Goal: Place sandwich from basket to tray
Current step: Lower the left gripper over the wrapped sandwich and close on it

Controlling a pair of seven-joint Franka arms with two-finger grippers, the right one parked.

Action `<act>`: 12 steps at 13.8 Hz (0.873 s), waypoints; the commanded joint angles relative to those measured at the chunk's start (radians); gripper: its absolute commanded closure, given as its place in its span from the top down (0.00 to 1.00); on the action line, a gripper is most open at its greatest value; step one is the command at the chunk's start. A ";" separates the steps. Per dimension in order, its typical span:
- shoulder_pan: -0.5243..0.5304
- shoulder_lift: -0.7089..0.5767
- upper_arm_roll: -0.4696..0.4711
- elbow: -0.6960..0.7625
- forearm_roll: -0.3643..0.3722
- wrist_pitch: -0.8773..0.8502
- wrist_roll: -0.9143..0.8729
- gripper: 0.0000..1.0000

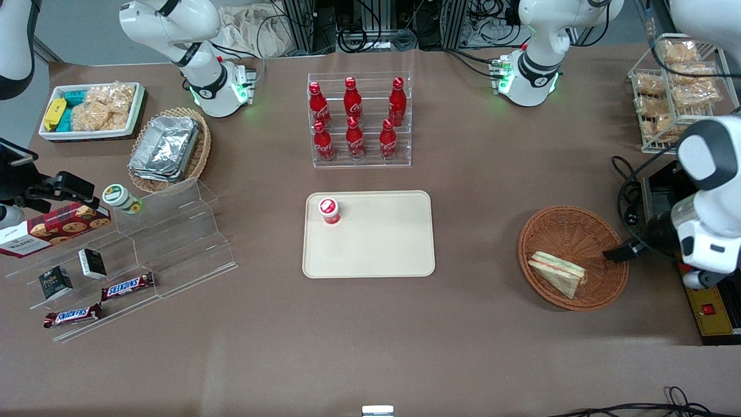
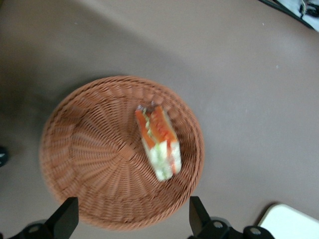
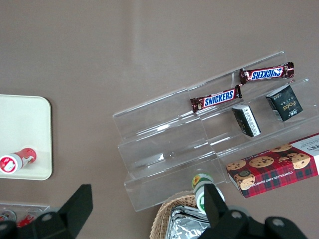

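The left gripper (image 2: 130, 219) hangs wide open and empty above the wicker basket (image 2: 89, 164), with the sandwich (image 2: 158, 142) lying in it below and slightly off-centre of the fingers. Descending unaligned risks pinching only a bread corner, or snagging the weave, short of the tray (image 1: 370, 255).

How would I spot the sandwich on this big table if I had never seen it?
Find the cream tray in the middle of the brown table, then look toward the working arm's end for the round reddish-brown wicker basket. The sandwich lies in it, below the open end effector: a white bread wedge with red-orange and green filling, the basket's only content.
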 commanded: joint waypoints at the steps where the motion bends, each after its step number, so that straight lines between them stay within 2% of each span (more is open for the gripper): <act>1: -0.013 0.049 -0.003 -0.008 -0.021 0.086 -0.094 1.00; 5: -0.036 0.143 -0.010 -0.025 -0.021 0.233 -0.194 1.00; 12: -0.058 0.227 -0.010 -0.071 -0.020 0.382 -0.235 1.00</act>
